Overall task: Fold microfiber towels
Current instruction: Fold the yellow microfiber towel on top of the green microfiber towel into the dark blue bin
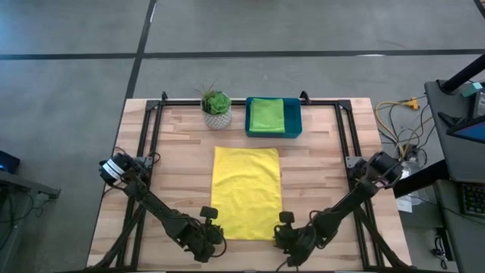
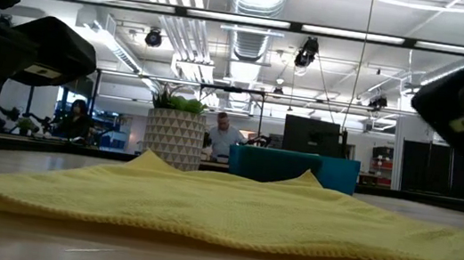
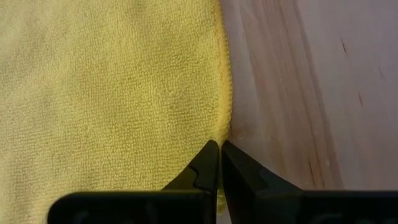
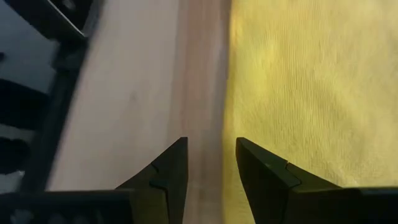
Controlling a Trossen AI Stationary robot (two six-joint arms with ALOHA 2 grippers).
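Note:
A yellow microfiber towel [image 1: 246, 189] lies spread flat on the wooden table [image 1: 174, 167]; the low view shows it [image 2: 230, 211] across the middle. My left gripper [image 1: 211, 229] is at its near left corner, shut on the towel's left edge. My right gripper [image 4: 211, 146] is open at the near right corner [image 1: 282, 227]. One finger stands over the cloth and one over bare wood, on either side of the towel's right edge [image 4: 227, 93]; I cannot tell whether they touch. A light green towel [image 1: 267, 114] lies folded in the teal tray [image 1: 295, 130]. My left gripper pinches the yellow towel's left edge [image 3: 225, 127] between its two fingertips, close to the near corner. The fingers slant down from the table's near side and point along the edge. The cloth dimples slightly at the tips and lies flat on the table.
A potted plant [image 1: 217, 108] stands at the back, left of the tray. A black frame [image 1: 151, 121] runs around the table's edges. Bare wood lies left and right of the yellow towel. People show in the room beyond the table in the low view.

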